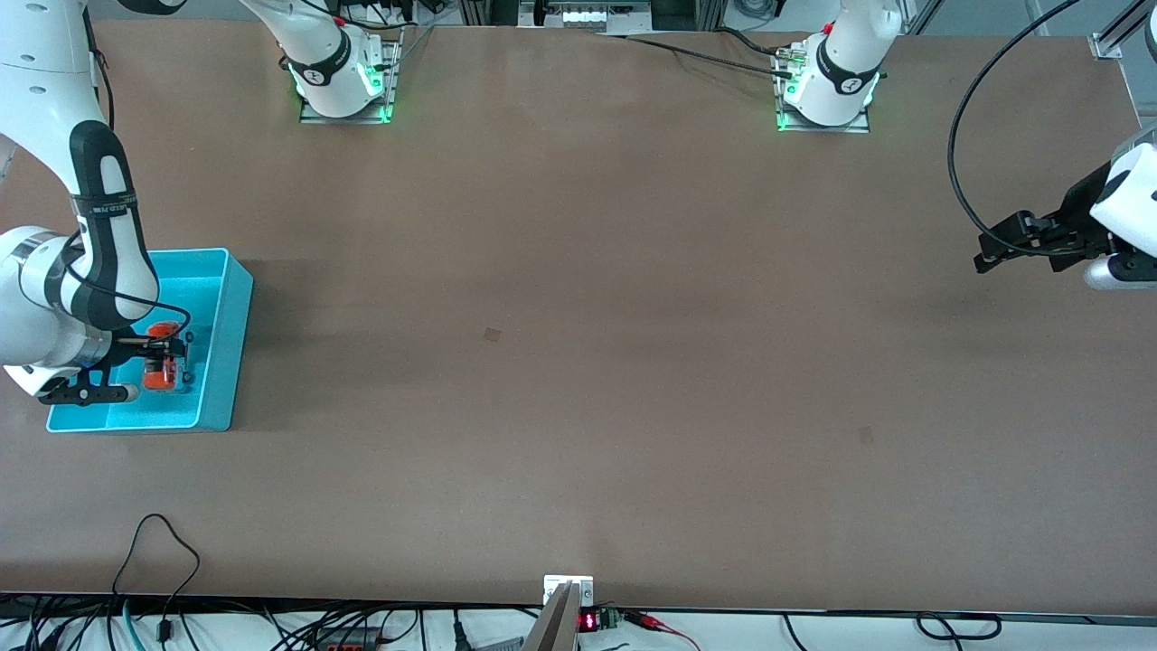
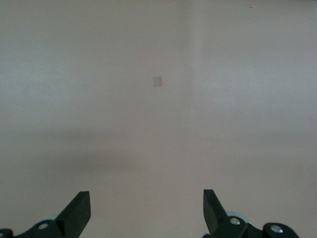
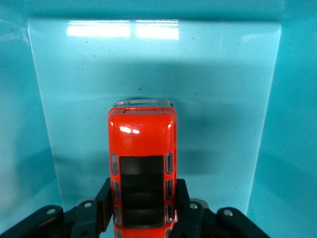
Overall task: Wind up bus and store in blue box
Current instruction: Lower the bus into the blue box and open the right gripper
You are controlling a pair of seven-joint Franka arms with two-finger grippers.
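Nearest the front camera, at about six o'clock on the edge of the brown worktop [image 1: 578,362], sits a small white mount with a red-lit display, and loose black cables trail along that same edge toward seven o'clock. Farther up, at about nine o'clock, stands the blue box [image 1: 221,362], open-topped, at the right arm's end of the worktop. Over its inside hangs the right gripper [image 1: 167,357], its jaws closed snugly on the two sides of the bus [image 1: 161,371], an orange-red toy with dark roof windows. In the right wrist view the bus [image 3: 142,163] points away from the gripper [image 3: 143,210] toward a wall of the box [image 3: 153,64], roof up, with the box floor beneath it; whether its wheels touch that floor cannot be told. Holding it level and low inside the walls looks meant to let it be set down gently rather than dropped, so the storing step seems nearly finished, with only the release left. At about three o'clock, over the bare worktop at its own end, the left gripper [image 1: 1003,249] waits with jaws spread wide and holding nothing; its wrist view shows the two dark fingertips [image 2: 77,210] well apart over plain brown surface. At about eleven and one o'clock the two arm bases glow green.
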